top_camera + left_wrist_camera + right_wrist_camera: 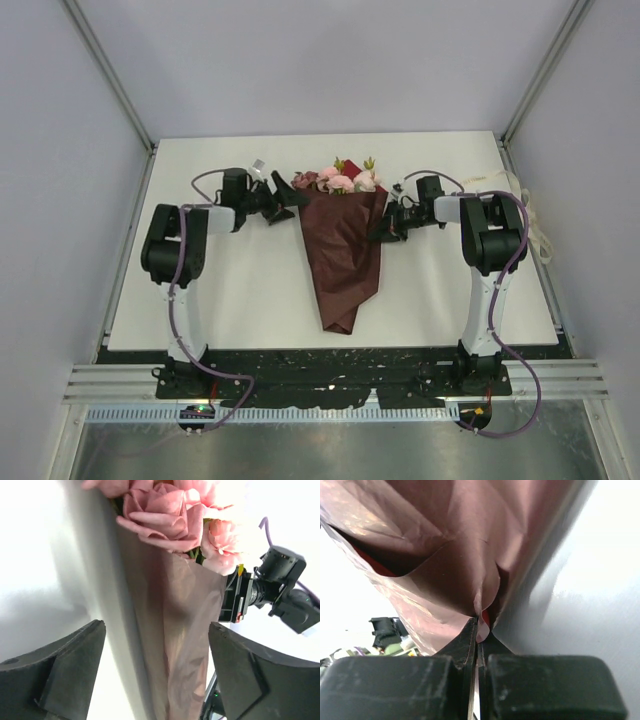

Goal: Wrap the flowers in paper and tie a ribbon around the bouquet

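Two shut fingers of your right gripper (479,625) are pinching the paper (460,550) edge; hold firm. Your left gripper (288,200) is gaping wide, the bouquet (343,260) lying just ahead of its fingers, the ribbon (540,230) well behind the right's.

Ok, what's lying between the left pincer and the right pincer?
The bouquet, in the top view. The right pincer pinches its paper edge; the left pincer stands open at its other side.
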You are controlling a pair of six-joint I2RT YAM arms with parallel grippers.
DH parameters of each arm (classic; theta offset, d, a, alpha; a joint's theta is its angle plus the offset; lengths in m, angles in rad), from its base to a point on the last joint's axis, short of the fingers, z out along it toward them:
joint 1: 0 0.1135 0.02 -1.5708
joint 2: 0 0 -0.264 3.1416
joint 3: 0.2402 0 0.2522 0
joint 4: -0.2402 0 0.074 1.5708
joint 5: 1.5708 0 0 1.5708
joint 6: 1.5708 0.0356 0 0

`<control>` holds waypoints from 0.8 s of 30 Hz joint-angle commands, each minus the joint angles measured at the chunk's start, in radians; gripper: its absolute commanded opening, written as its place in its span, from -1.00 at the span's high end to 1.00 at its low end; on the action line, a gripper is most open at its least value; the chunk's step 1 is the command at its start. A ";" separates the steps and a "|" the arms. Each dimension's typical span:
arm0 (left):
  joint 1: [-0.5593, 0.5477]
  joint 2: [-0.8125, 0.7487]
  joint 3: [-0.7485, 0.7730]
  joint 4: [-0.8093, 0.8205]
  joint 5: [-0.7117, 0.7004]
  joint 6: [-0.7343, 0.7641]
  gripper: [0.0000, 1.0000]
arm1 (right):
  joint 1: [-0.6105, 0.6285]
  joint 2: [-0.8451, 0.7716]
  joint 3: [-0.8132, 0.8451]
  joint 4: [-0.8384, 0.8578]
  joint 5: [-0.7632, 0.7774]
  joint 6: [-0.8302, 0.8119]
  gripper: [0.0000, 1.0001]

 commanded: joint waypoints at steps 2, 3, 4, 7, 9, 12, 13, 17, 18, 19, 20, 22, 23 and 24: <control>0.117 -0.334 0.014 -0.438 -0.095 0.448 -0.99 | 0.017 -0.025 -0.079 0.228 0.064 0.193 0.88; 0.117 -0.386 0.045 -0.591 -0.118 0.579 -0.99 | 0.017 -0.026 -0.090 0.253 0.063 0.235 0.88; 0.112 -0.431 0.056 -0.662 -0.133 0.664 -0.99 | 0.018 -0.026 -0.093 0.288 0.057 0.249 0.88; 0.083 -0.549 0.054 -0.797 -0.136 0.793 -0.99 | 0.021 -0.026 -0.096 0.333 0.044 0.281 0.88; 0.019 -0.583 0.067 -0.905 -0.123 0.850 -0.99 | 0.023 -0.029 -0.096 0.340 0.041 0.284 0.88; -0.125 -0.658 0.003 -0.916 -0.171 0.902 -0.99 | 0.024 -0.028 -0.099 0.368 0.038 0.306 0.88; -0.176 -0.680 -0.020 -0.908 -0.197 0.923 -0.99 | 0.025 -0.025 -0.096 0.371 0.040 0.307 0.89; -0.292 -0.682 -0.082 -0.838 -0.129 0.921 -0.99 | 0.029 -0.025 -0.070 0.341 0.059 0.287 0.89; -0.329 -0.653 -0.061 -0.845 -0.118 0.916 -0.99 | 0.029 -0.023 -0.061 0.331 0.064 0.274 0.88; -0.355 -0.622 -0.035 -0.853 -0.080 0.911 -0.77 | 0.029 -0.025 -0.056 0.307 0.082 0.266 0.88; -0.375 -0.582 -0.006 -0.858 -0.049 0.884 -0.65 | 0.029 -0.022 -0.050 0.299 0.090 0.255 0.88; -0.401 -0.493 0.033 -0.823 0.000 0.775 -0.10 | 0.029 -0.019 -0.050 0.294 0.104 0.254 0.89; -0.415 -0.453 0.054 -0.807 0.017 0.746 -0.01 | 0.029 -0.019 -0.053 0.296 0.107 0.255 0.89; -0.428 -0.413 0.068 -0.790 0.028 0.721 0.02 | 0.029 -0.019 -0.053 0.299 0.109 0.260 0.89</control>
